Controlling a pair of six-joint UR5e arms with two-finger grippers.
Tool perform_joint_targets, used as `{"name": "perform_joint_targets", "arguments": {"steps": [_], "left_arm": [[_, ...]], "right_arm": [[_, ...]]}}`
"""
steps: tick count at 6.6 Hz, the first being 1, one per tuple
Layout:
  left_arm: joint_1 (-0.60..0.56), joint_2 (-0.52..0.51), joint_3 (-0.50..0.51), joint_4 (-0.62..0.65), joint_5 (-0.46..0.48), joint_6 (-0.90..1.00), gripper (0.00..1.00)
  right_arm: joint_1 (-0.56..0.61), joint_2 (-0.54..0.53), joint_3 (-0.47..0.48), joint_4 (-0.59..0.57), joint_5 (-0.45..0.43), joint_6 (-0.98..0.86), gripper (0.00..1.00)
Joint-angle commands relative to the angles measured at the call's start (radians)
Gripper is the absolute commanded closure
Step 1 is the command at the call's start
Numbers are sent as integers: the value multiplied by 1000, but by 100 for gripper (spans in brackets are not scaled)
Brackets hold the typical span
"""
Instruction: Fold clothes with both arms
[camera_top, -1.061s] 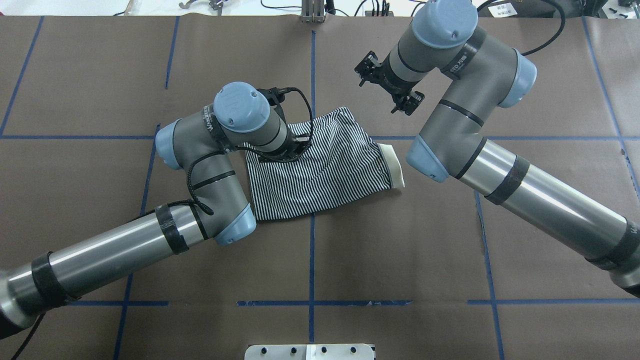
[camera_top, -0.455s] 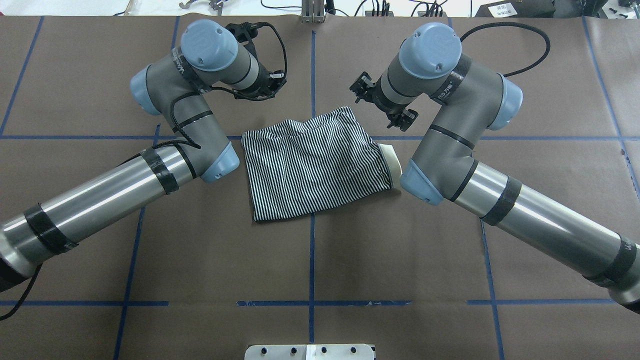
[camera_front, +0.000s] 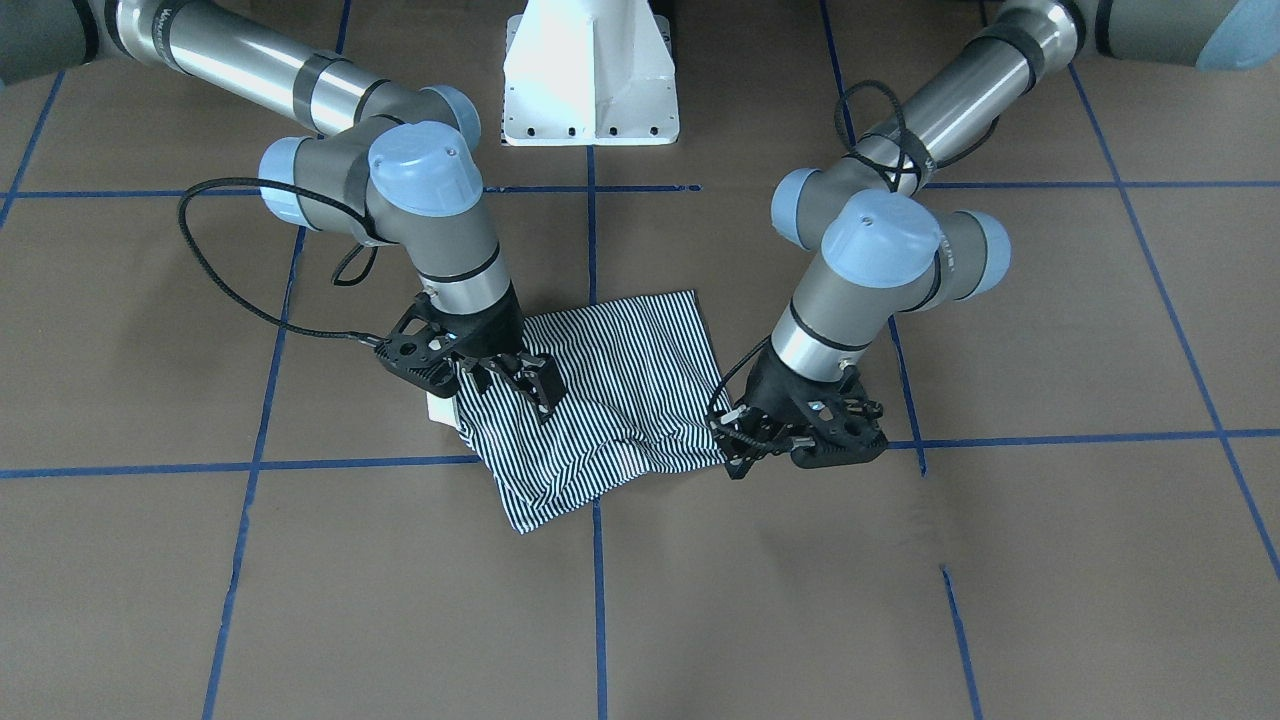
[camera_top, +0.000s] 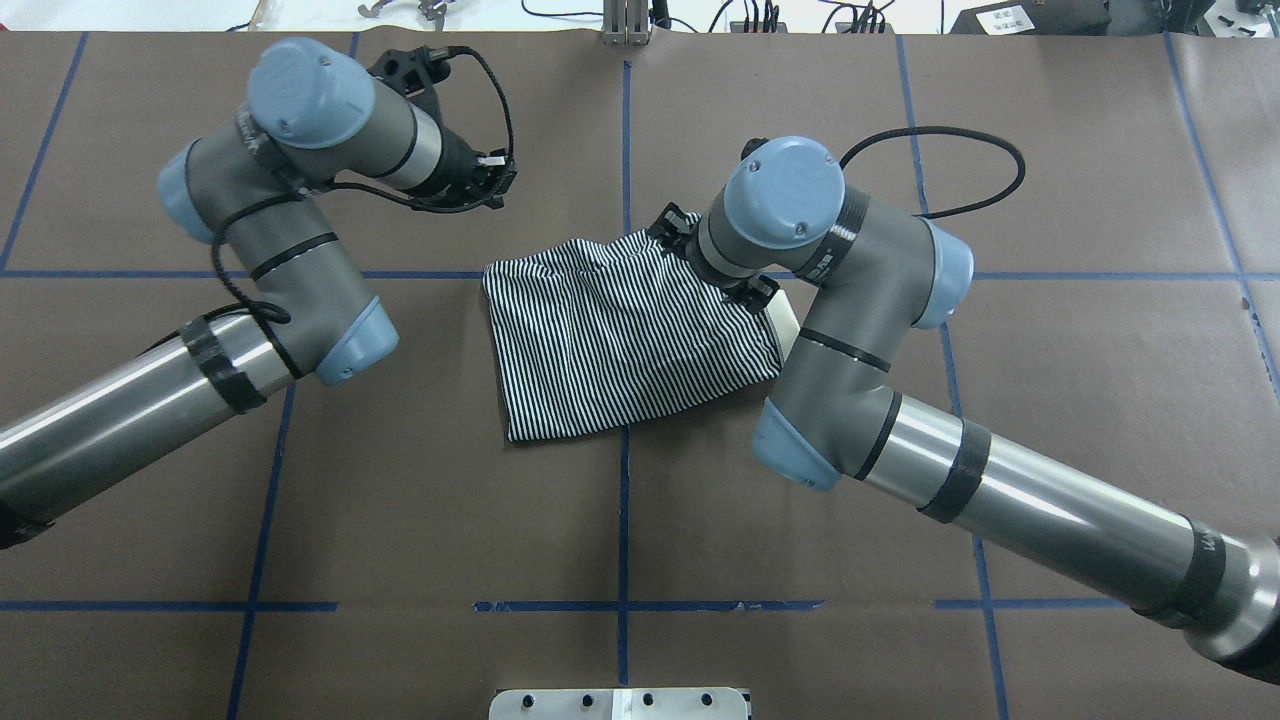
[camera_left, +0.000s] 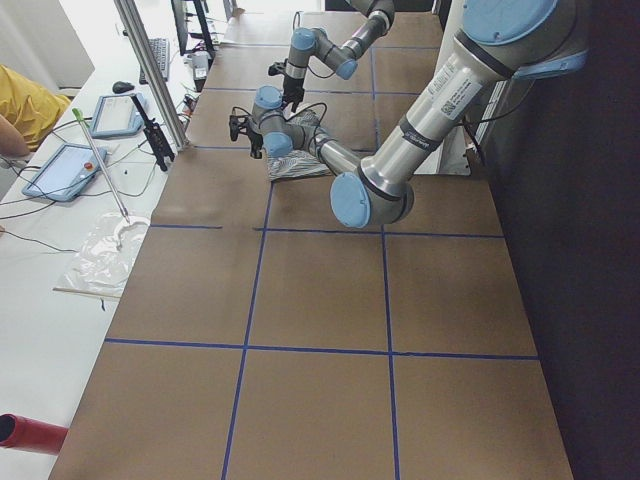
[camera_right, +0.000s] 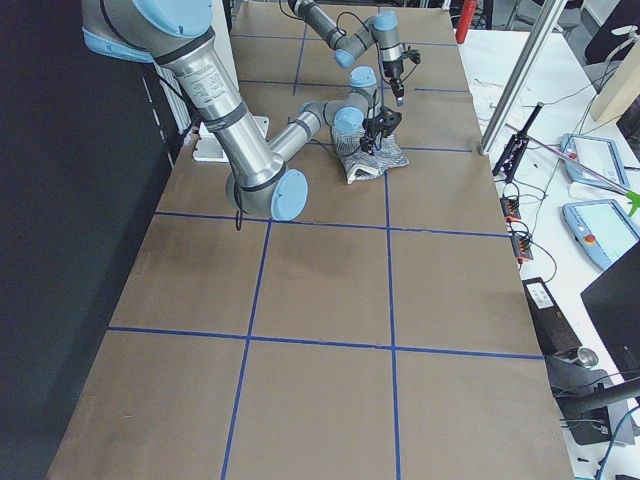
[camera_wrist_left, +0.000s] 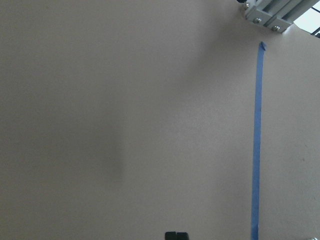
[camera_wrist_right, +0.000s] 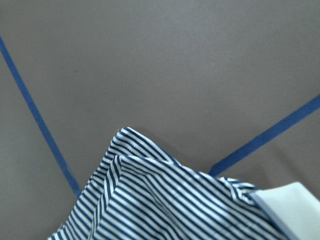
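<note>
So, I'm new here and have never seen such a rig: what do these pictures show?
It's a robot with a left arm and a right arm at a brown table. One camera looks down from behind it, one faces it, two watch from the table's ends, one rides each wrist. A folded striped shirt lies in the middle, cream collar poking out. The right tool hangs open over the collar end; the left tool is aside above bare table. Neither holds the shirt.

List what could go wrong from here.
1. The right arm's black tool is over stacked layers of the navy-and-white striped polo shirt; it may pinch only some, spoiling the fold.
2. The left arm's black tool hangs apart over the brown table, so a one-sided pull might drag the shirt.
</note>
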Motion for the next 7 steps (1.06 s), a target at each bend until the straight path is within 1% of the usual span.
{"name": "perform_joint_targets", "arguments": {"steps": [1, 2, 5, 6, 7], "left_arm": [[-5, 109, -137, 1, -13, -1, 100], [-4, 111, -145, 1, -11, -4, 100], [-2, 111, -158, 1, -13, -12, 100], [-2, 111, -158, 1, -11, -13, 100], [-2, 111, -158, 8, -11, -13, 100]], "right_arm": [[-40, 67, -72, -2, -39, 30, 100], [-43, 169, -214, -2, -54, 30, 100], [-61, 181, -259, 2, -56, 4, 100], [-57, 211, -317, 43, -62, -20, 100], [-36, 263, -459, 165, -71, -20, 100]]}}
